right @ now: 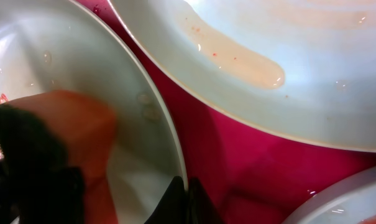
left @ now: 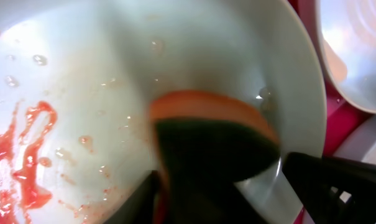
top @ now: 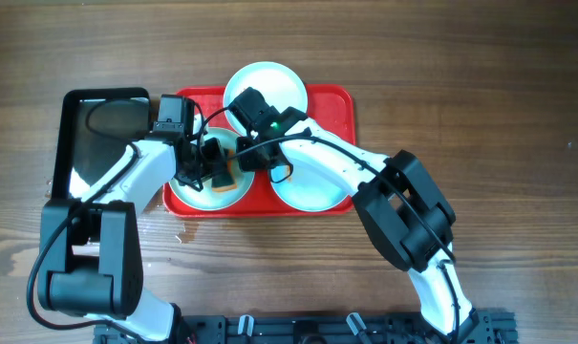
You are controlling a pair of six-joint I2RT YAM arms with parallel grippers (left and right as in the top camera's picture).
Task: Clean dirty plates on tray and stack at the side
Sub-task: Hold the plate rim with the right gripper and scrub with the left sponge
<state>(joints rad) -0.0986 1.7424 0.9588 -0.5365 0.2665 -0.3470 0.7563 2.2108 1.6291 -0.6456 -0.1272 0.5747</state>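
Note:
Three pale plates lie on the red tray (top: 334, 103): one at the back (top: 269, 81), one front right (top: 312, 189), one front left (top: 186, 196). My left gripper (top: 210, 161) is shut on an orange sponge with a dark green scrub side (left: 212, 137), pressed on the front-left plate (left: 100, 74). That plate has red smears (left: 26, 155) and water drops. My right gripper (right: 186, 199) is shut on the right rim of the same plate (right: 169, 130). The sponge also shows in the right wrist view (right: 76, 130). The back plate (right: 287, 56) shows a faint wet streak.
A smaller black tray (top: 102, 119) stands left of the red tray, with a small gap between them. Bare wooden table (top: 499, 86) lies to the right and at the back. The two arms come close together over the tray's left half.

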